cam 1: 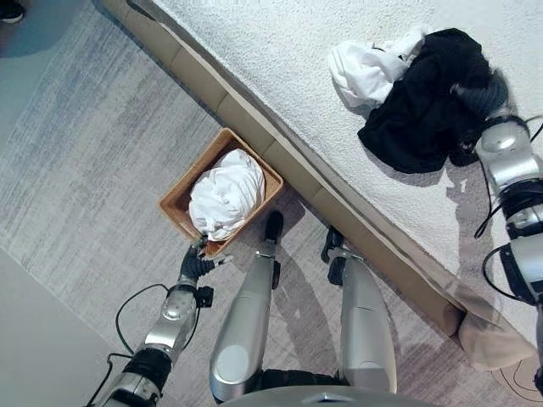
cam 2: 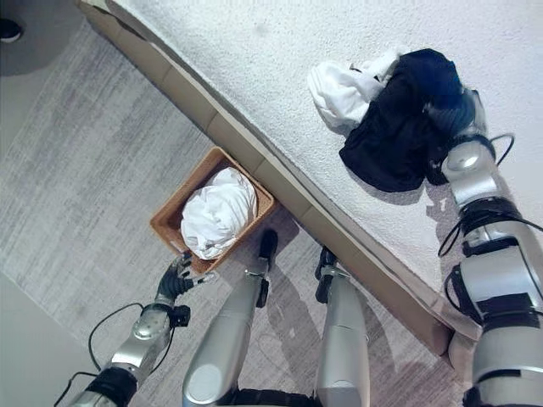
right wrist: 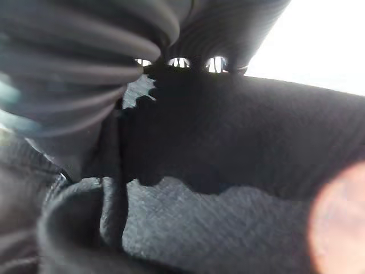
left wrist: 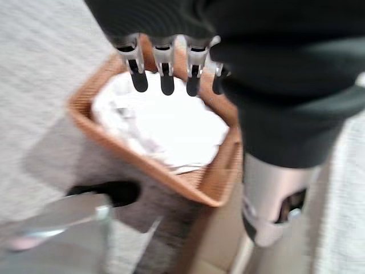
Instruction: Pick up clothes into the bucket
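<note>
Now the right hand (cam 2: 458, 114) is in the black cloth (cam 1: 428, 102) on the bed (cam 1: 280, 51); I cannot tell its grip. Left hand (cam 1: 197, 263), loosely open, waits by the basket (cam 1: 174, 203). Next: lift, carry over.

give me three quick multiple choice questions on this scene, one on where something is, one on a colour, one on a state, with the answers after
1. Where is the basket?
A. On the bed
B. On the floor beside the bed
C. In the right hand

2. What colour is the garment lying in the basket?
A. White
B. Black
C. Red

3. What state is the left hand in?
A. Curled round the basket rim
C. Open, fingers straight above the basket
B. Holding a black garment

Answers:
1 B: the eye views show the basket on the grey floor against the bed's edge.
2 A: a white bundle fills the basket, while the black garment and a second white garment lie on the bed at the right hand.
3 C: the left wrist view shows straight fingers holding nothing.
</note>
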